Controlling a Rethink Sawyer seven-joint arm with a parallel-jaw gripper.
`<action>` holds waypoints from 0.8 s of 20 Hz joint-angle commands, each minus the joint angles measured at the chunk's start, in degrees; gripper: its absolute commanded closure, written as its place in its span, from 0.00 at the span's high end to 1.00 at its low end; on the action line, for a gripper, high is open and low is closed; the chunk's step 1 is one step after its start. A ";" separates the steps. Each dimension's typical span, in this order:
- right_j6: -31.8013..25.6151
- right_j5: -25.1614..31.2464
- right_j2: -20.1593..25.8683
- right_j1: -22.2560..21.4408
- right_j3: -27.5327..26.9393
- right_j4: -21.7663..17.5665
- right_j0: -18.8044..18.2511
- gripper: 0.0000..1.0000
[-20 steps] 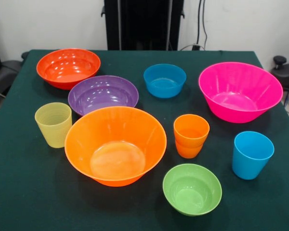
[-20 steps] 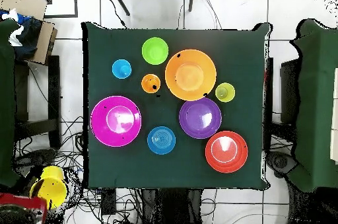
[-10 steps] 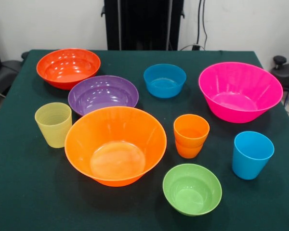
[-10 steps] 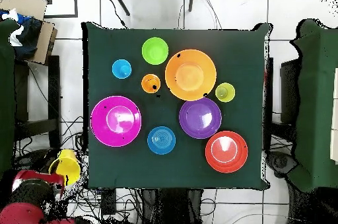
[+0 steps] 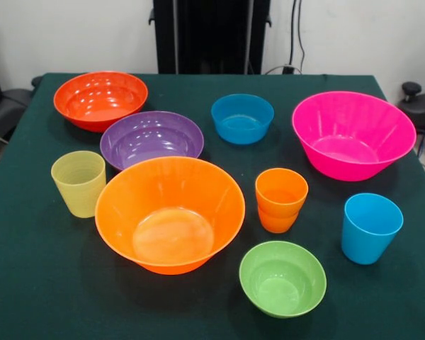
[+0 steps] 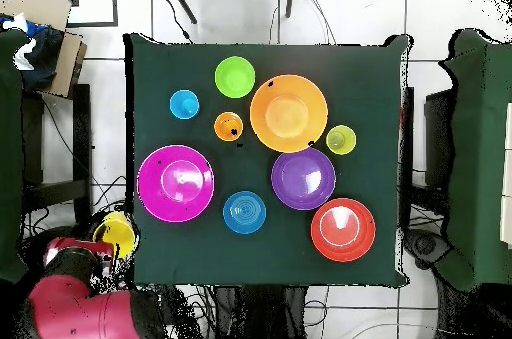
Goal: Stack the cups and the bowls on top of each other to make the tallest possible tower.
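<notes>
Upright and apart on the green table (image 5: 28,283) stand the large orange bowl (image 5: 169,212), hot pink bowl (image 5: 353,133), purple bowl (image 5: 151,138), red-orange bowl (image 5: 99,98), blue bowl (image 5: 242,117), lime green bowl (image 5: 282,278), orange cup (image 5: 280,199), sky blue cup (image 5: 370,227) and ribbed pale yellow-green cup (image 5: 78,183). No tower stands. The overhead view alone shows my gripper (image 6: 106,243), at the table's lower-left corner and shut on the yellow cup (image 6: 117,231). The red arm (image 6: 70,300) trails behind it.
In the overhead view, a cardboard box (image 6: 45,25) sits off the table's upper-left corner. Other green-covered furniture (image 6: 480,155) flanks the table on both sides. Cables lie on the tiled floor by the robot's side of the table.
In the overhead view, the arm has carried the yellow cup up and right, from over the floor to the table's lower-left corner. Nothing on the table has moved.
</notes>
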 commanded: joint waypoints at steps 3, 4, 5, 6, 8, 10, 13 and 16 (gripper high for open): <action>1.57 -12.80 12.39 15.94 6.73 -5.77 -5.74 0.00; 1.89 -13.45 13.44 17.31 6.76 -5.50 -6.47 0.00; 2.69 -14.25 12.78 18.73 6.14 -5.76 -5.95 0.00; 3.63 -15.07 11.30 19.66 5.35 -6.09 -4.81 0.00; 4.06 -16.02 11.91 21.54 5.25 -5.96 -5.35 0.00; 4.67 -18.11 11.42 23.58 4.58 -6.28 -4.98 0.00; 5.67 -23.13 11.80 28.29 3.28 -6.89 -5.24 0.00; 6.25 -26.68 11.23 31.34 2.00 -7.45 -4.68 0.00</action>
